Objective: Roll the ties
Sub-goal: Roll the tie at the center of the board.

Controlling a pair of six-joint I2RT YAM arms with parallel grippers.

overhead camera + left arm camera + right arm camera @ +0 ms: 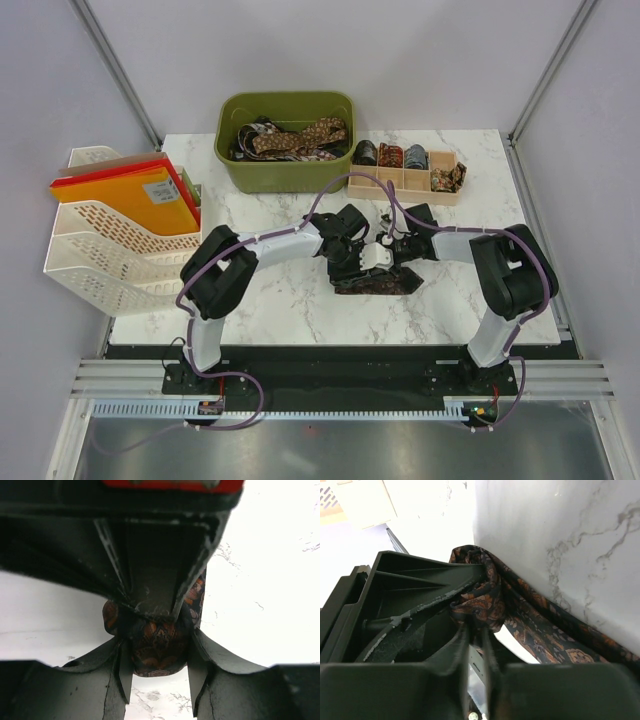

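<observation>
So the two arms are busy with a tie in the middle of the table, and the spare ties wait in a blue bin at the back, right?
Not quite: the bin is olive green, not blue, as the top external view shows. The rest holds: both arms meet over a dark patterned tie in the middle of the table, and loose ties lie in that bin at the back.

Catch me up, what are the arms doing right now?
Both arms meet mid-table over one dark patterned tie. The left gripper clamps the partly rolled end, while the right gripper pinches the fabric beside it; the tail lies flat on the table. More ties wait in the green bin; finished rolls sit in the wooden tray.
</observation>
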